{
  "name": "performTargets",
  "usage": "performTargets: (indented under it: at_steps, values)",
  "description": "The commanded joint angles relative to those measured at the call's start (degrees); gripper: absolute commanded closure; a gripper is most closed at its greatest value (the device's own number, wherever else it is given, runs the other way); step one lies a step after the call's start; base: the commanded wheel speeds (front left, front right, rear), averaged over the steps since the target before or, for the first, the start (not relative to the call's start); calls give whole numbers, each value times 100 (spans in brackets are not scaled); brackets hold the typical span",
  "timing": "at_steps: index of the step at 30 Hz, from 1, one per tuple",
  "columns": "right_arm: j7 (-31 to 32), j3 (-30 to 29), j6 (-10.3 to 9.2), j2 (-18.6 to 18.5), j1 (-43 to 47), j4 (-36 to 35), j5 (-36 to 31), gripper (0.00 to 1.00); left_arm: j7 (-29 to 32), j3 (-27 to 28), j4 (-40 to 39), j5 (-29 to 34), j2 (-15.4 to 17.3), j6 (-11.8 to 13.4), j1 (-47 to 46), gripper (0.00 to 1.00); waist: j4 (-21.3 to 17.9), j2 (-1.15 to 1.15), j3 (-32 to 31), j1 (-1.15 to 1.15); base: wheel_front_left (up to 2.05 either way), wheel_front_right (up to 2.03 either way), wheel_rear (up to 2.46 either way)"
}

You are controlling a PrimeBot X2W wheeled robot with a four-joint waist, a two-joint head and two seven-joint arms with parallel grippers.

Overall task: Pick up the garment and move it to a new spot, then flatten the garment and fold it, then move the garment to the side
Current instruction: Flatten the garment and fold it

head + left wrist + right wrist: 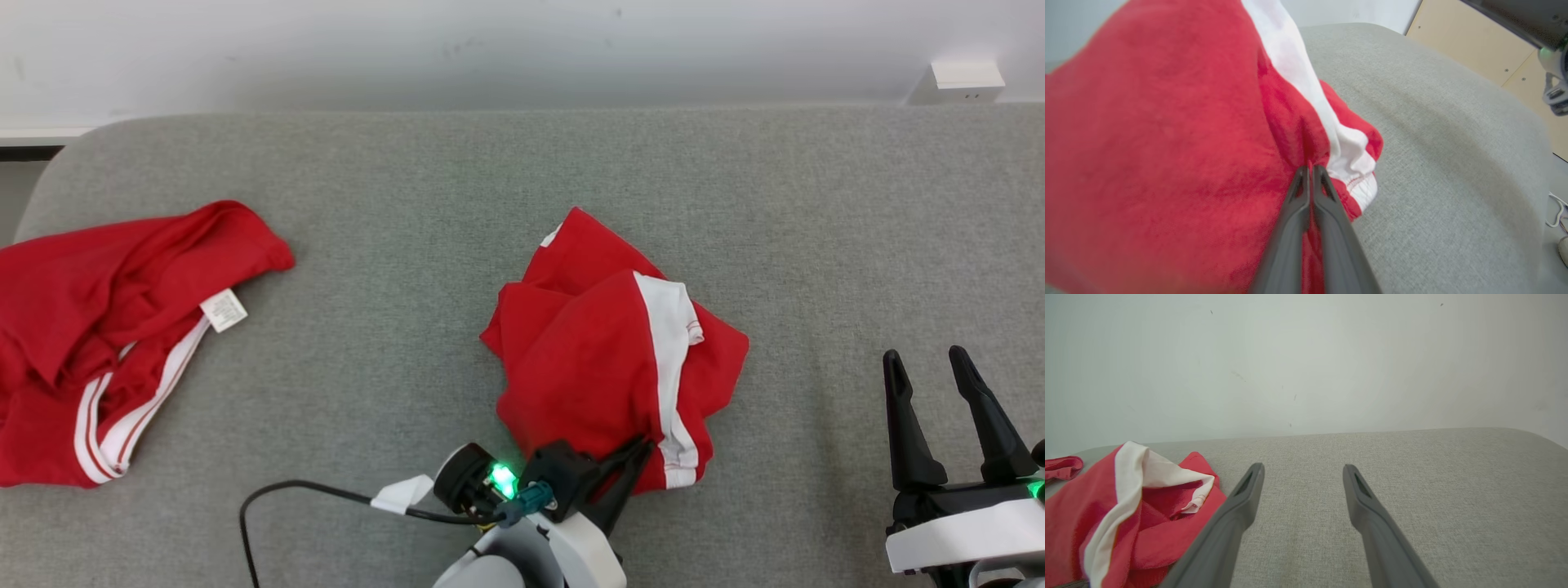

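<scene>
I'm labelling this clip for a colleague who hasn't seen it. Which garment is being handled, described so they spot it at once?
On the grey upholstered surface, look mid-front. The crumpled red garment has one broad white band and the left end effector shut on its near edge; the other red garment, far left, lies untouched with a white tag.

Count so far:
- 2 red garments with white trim: centre garment [604, 351] and left garment [98, 343].
- 1 white label [223, 310], on the left garment.
- 2 tools: left tool [641, 447] and right tool [927, 357]. Each has 2 dark fingers [906, 425], so 4 total.
- 1 grey surface [490, 180].
- 1 black cable [302, 483].
- 1 white box [963, 80] at the wall.
- 2 green lights [502, 478], one by each tool.
</scene>
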Motion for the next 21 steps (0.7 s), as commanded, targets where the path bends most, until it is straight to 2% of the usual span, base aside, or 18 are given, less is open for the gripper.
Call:
performTargets:
  at_steps: [1, 6, 11, 12, 18, 21]
  values:
    - [-24, -28, -10, -9, -1, 20, 1, 0, -87, 6, 5, 19, 51, 34, -83, 100, 33, 0, -26, 0, 0, 0, 0]
    - [-32, -80, -10, 17, 92, 43, -13, 0, -277, 87, -372, 35, 279, 89, 23, 100, 124, 0, -159, 0, 0, 0, 0]
    - [1, -155, -10, 64, 217, 40, -43, 0, 8, 267, -1240, 58, 924, 320, 316, 100, 227, 0, -326, 0, 0, 0, 0]
    - [1, -155, -10, 64, 217, 40, -43, 0, 8, 267, -1240, 58, 924, 320, 316, 100, 227, 0, -326, 0, 0, 0, 0]
    - [36, -183, -10, 92, 306, 4, -65, 0, 727, 625, -2206, -14, 1950, 741, 875, 100, 311, 0, -447, 0, 0, 0, 0]
    - [61, -170, -10, 104, 325, -4, -71, 0, 916, 759, -2413, -119, 2302, 852, 1130, 100, 324, 0, -464, 0, 0, 0, 0]
